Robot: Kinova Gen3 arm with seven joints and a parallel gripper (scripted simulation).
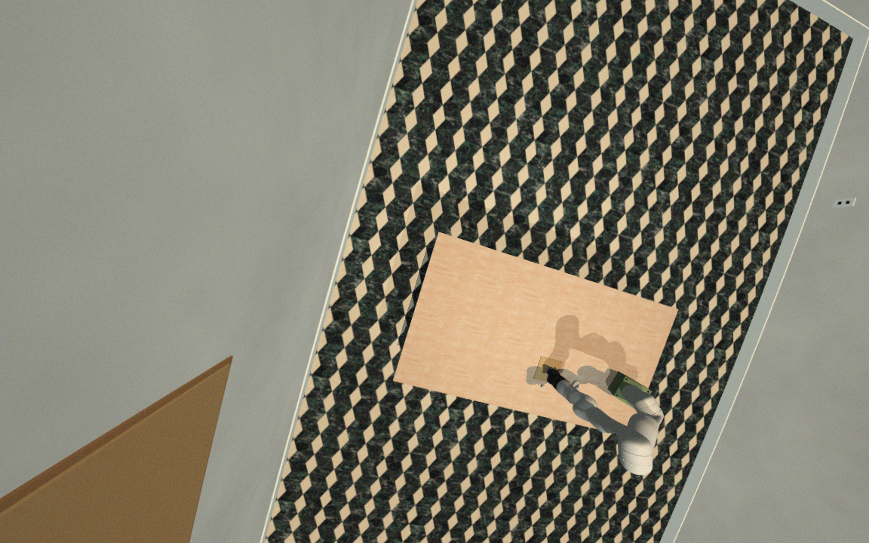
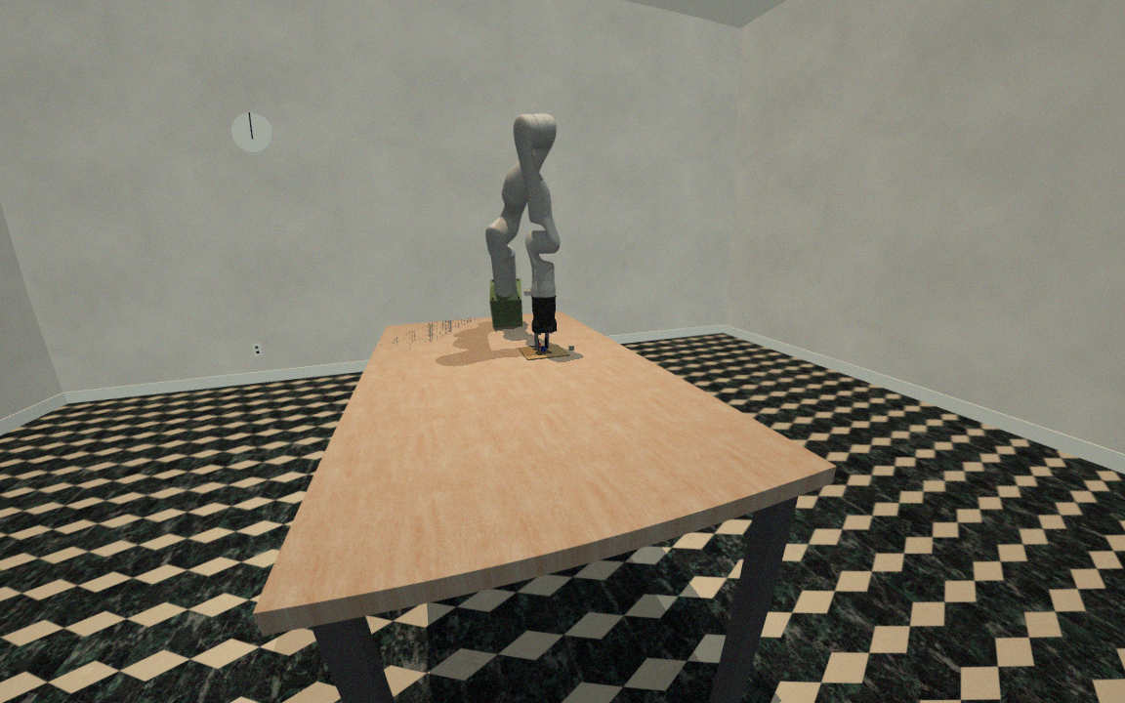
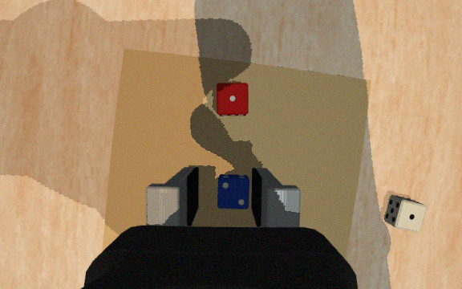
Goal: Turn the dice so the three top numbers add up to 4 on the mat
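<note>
Die (image 3: 233,192) between open end effector (image 1: 550,371) (image 2: 541,346) (image 3: 224,188) fingers, untouched

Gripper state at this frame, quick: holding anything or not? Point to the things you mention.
Gripper (image 1: 550,375) (image 2: 541,350) (image 3: 224,188): open, holding nothing; the blue die (image 3: 233,192) sits between the jaws with a gap on either side.

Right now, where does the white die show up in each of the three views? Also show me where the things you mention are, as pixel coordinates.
Top: a tiny speck just below the mat (image 1: 539,372) (image 2: 531,352) (image 3: 315,140), probably the white die (image 1: 542,385) (image 2: 570,348) (image 3: 412,217).
Exterior: just right of the mat, small and grayish.
Wrist: lower right, off the mat, its one-pip face up.
Shared landmark: the tan mat.
</note>
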